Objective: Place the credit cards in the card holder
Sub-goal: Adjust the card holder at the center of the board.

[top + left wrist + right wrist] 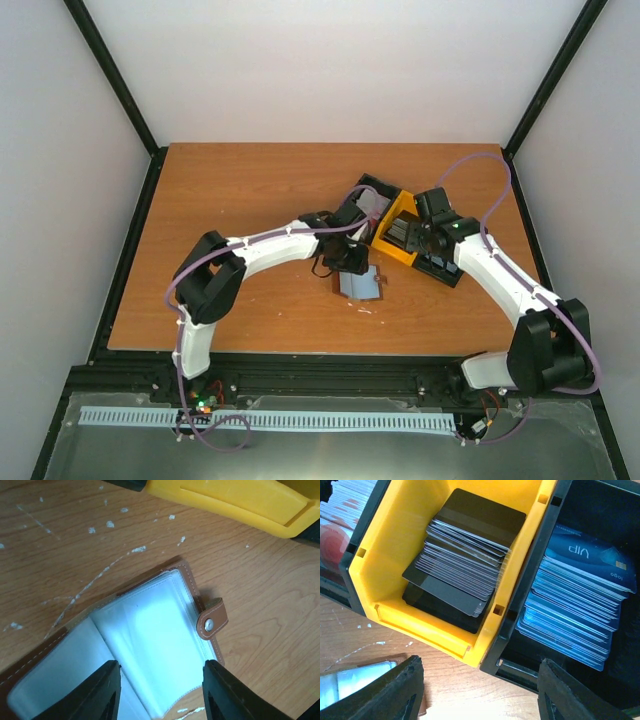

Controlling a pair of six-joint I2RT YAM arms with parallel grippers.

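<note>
Hovering, both jaws released: left over card holder (150,630) (edge cropped), right over credit cards (465,555).

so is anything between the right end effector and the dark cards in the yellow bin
Nothing visible does: the dark grey cards lie uncovered in the open-topped yellow bin, ahead of the open right end effector.

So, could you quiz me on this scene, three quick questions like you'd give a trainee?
1. True or false: the card holder lies open.
2. What colour is the bin holding the dark grey cards? A yellow, B red, C white.
3. Fill in: the top one of the blue cards bears the word ___.

Key: 1 true; 2 A; 3 VIP.
</note>
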